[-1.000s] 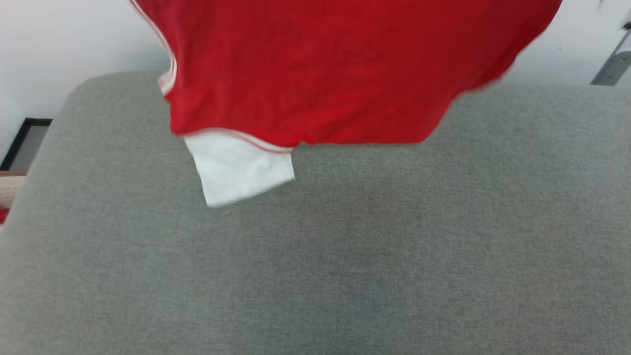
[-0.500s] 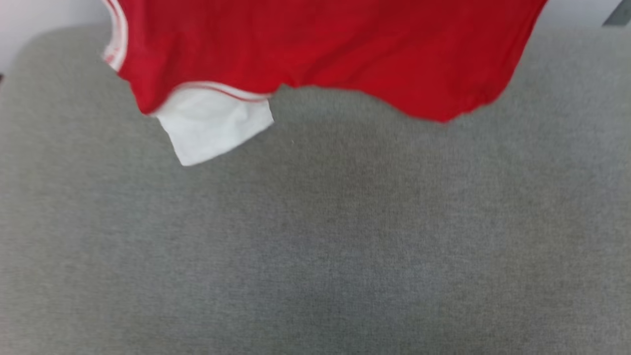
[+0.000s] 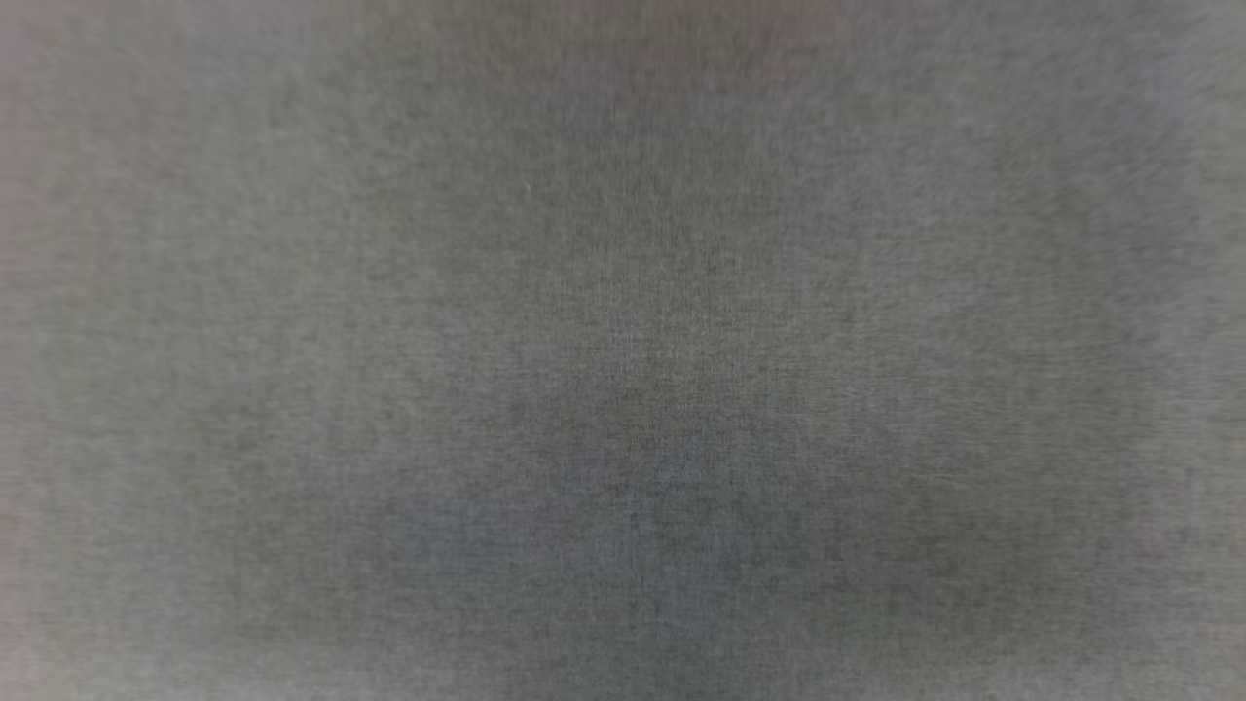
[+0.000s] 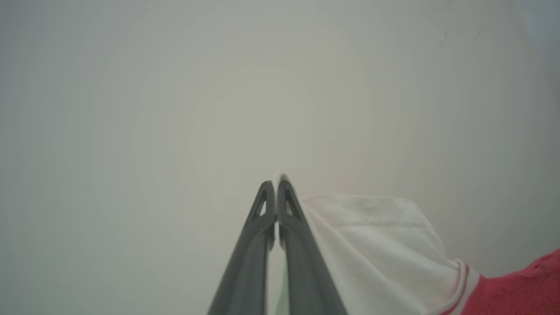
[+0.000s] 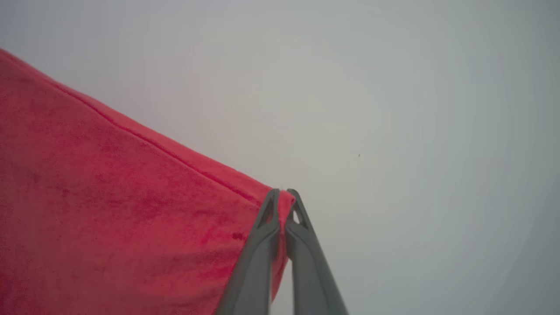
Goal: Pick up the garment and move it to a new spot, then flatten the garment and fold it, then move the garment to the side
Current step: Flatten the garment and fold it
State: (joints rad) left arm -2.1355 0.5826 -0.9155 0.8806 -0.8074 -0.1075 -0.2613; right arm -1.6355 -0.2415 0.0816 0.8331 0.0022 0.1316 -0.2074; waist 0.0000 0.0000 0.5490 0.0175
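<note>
Looking down at a grey fabric surface [image 3: 623, 195], a little blurred, showing a darker patch around the middle and the lower part. Facing a plain pale wall [image 4: 131, 109] in both wrist views, softly lit, turning greyer toward the edges.

The grey fabric surface [image 3: 876, 243] under my head camera is blurred, dim, shadowed at centre; my wrist views are hazy, evenly lit.
</note>
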